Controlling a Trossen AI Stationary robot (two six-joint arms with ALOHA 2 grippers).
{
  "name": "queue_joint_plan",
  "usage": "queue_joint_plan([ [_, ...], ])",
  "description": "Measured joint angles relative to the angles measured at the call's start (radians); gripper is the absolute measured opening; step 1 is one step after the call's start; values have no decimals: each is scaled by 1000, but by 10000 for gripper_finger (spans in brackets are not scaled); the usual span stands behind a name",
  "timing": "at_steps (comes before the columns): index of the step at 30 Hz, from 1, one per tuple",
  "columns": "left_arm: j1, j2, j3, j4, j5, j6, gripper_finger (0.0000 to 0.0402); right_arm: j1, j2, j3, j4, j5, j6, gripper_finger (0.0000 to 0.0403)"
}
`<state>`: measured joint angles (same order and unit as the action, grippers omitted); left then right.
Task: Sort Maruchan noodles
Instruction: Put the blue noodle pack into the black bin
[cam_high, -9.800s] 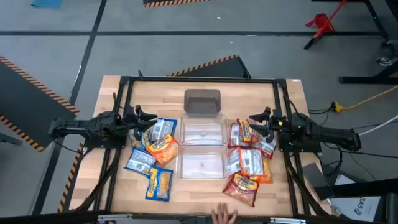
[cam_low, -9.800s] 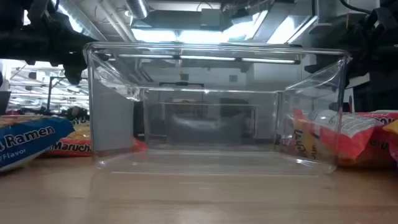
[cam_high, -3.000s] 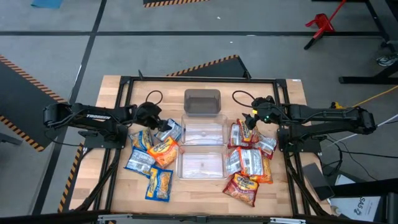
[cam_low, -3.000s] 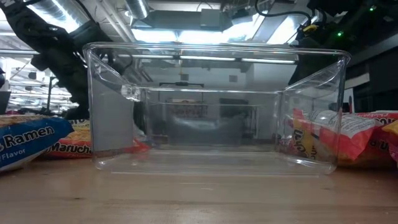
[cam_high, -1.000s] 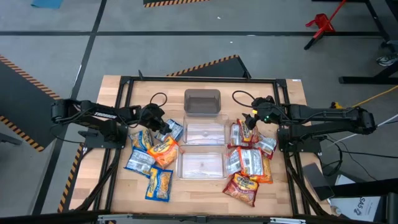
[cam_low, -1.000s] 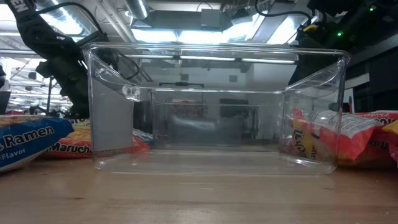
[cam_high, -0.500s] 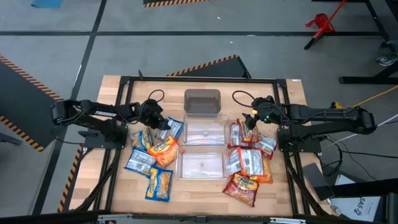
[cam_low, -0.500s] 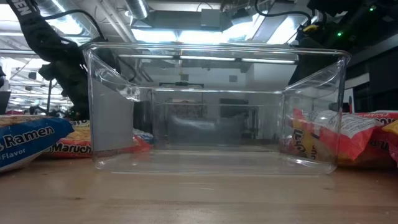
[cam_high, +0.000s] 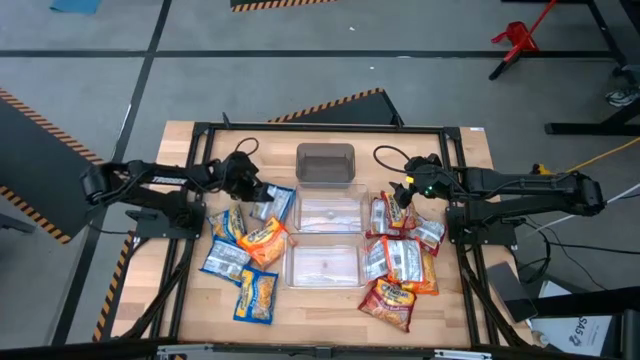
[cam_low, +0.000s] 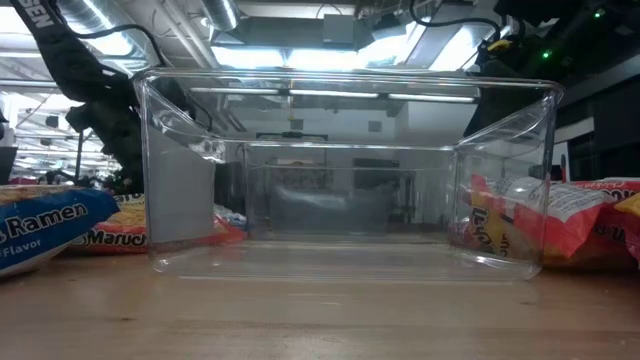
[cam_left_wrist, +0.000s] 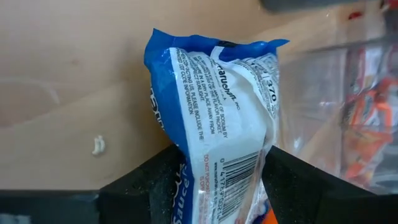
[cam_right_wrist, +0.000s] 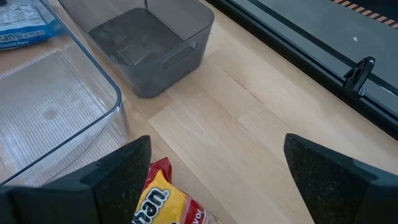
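carry the blue packet (cam_left_wrist: 217, 118) level and clear of the bin rim before letting go, so it drops flat inside the clear bin (cam_high: 325, 211) just beyond the jaws. the left gripper (cam_high: 258, 198) has its jaws part open around 1 end of that blue packet, which sticks out ahead of them. the right gripper (cam_high: 398, 192) hangs with jaws wide apart and empty, a red packet (cam_right_wrist: 158, 202) just under them on the counter (cam_right_wrist: 249, 143).

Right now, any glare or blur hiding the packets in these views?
Low view: ceiling lights glare through the clear bin, warping the packets behind it. Left wrist view: blue packet sharp between the left gripper's jaws, background soft. High view: even light, packets small.
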<state>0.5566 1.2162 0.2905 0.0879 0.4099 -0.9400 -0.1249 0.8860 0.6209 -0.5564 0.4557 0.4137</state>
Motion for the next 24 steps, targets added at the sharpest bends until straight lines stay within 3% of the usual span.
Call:
queue_joint_plan([
  [7, 64, -56, 0, 4, 4, 6, 200, 0, 0, 0, 0, 1, 0, 351],
  [17, 89, -106, 0, -2, 46, 79, 158, 0, 0, 0, 2, 7, 0, 351],
  [24, 71, -106, 0, -4, -52, 209, 175, 0, 0, 0, 9, 5, 0, 351],
])
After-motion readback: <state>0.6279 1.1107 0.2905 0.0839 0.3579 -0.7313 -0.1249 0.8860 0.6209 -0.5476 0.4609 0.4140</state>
